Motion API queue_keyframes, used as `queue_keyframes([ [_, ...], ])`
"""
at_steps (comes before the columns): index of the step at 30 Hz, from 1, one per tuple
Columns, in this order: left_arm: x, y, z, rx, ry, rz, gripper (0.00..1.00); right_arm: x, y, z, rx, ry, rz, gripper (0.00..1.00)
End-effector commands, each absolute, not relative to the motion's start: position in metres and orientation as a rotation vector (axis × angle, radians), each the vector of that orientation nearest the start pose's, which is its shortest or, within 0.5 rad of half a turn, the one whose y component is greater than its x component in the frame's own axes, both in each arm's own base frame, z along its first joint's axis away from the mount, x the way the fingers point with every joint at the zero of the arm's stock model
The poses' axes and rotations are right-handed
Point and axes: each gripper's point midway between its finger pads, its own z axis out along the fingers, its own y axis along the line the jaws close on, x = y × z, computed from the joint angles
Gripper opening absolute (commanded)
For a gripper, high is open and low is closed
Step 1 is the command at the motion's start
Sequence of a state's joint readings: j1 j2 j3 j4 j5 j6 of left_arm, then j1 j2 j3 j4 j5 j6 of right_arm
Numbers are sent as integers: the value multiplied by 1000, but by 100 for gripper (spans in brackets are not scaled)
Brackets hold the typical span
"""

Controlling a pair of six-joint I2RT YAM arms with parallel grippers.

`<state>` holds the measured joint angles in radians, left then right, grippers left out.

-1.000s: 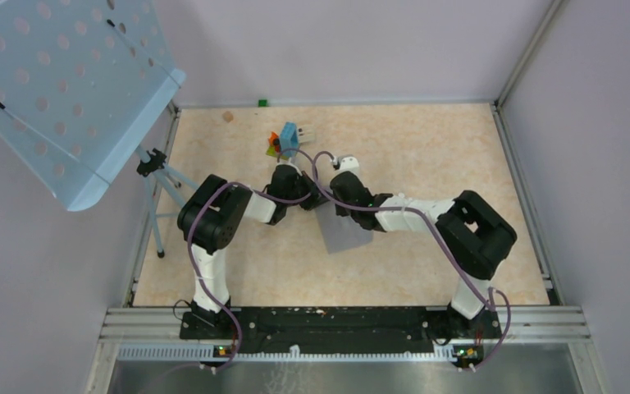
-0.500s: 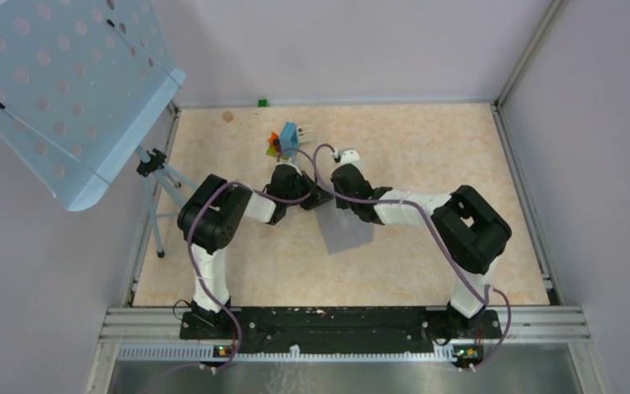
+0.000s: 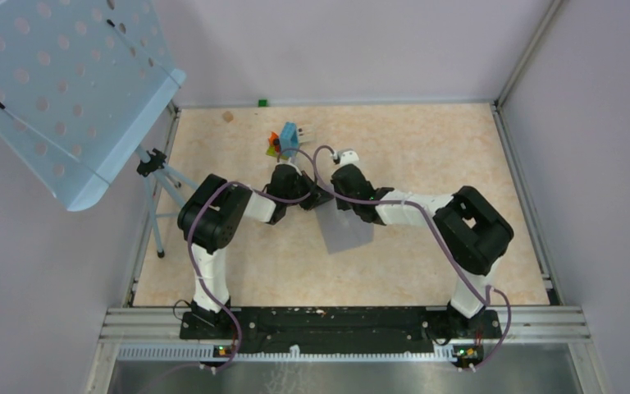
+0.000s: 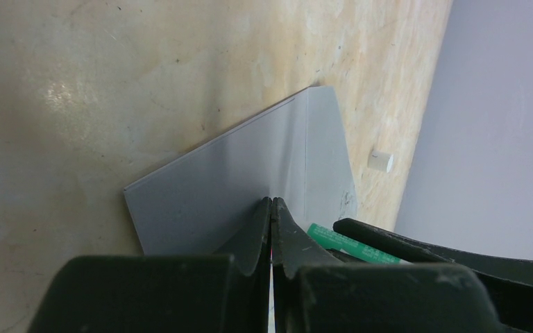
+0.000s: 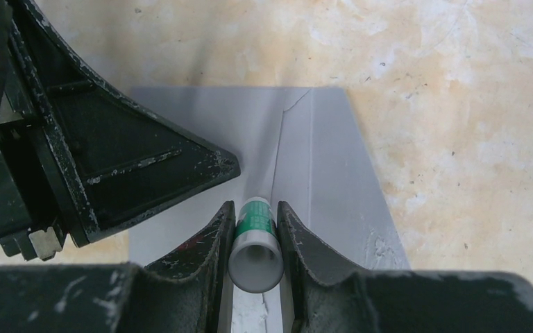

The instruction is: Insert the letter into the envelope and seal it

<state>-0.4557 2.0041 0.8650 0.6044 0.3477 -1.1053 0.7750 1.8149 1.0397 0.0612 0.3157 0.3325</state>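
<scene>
Envelope: grey (image 3: pixel 346 231), flat on the tan floor (image 3: pixel 426 139) at mid-table, long side running roughly near to far with a slight tilt. Its far-left part sits under both grippers; the near end is bare.
Envelope detail: I see a crease parallel to one edge, with a thin slanted line meeting it at the paper's edge.
Left gripper: (image 4: pixel 272 205) fingers pinched fully together with nothing between them. Tips are down on the envelope; I read them as touching the paper.
Right gripper: (image 5: pixel 253 211) narrow, clamped on the stick, just right of the left gripper.
Stick: (image 5: pixel 255 244) white tube with a green band at the end away from the wrist. It points at the envelope beside the crease; I cannot tell if its tip touches the paper.
Spacing: left fingers lie just beside the stick but apart from it.
White cylinder: (image 4: pixel 380 161) small, on the floor just off one envelope corner, not touching it.
Blocks: (image 3: pixel 285 139) blue, orange and green cluster on the floor, far of the grippers, left of centre.
Stand: (image 3: pixel 66 90) pale blue perforated panel on a tripod, standing just inside the table's left edge.
Arms: both reach in from the near edge and meet over the middle.
</scene>
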Motion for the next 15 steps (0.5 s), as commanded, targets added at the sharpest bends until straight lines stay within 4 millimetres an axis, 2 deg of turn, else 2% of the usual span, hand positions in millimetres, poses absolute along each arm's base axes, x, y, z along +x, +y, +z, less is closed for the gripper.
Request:
queue_keyframes([
  [1,365,-262,-40,-657,2470,-983,0,314,265,8,-458,2416,157,0],
  [15,364,-261,-45,-693,2476,-971,0,295,259,3,-489,2460,169,0],
])
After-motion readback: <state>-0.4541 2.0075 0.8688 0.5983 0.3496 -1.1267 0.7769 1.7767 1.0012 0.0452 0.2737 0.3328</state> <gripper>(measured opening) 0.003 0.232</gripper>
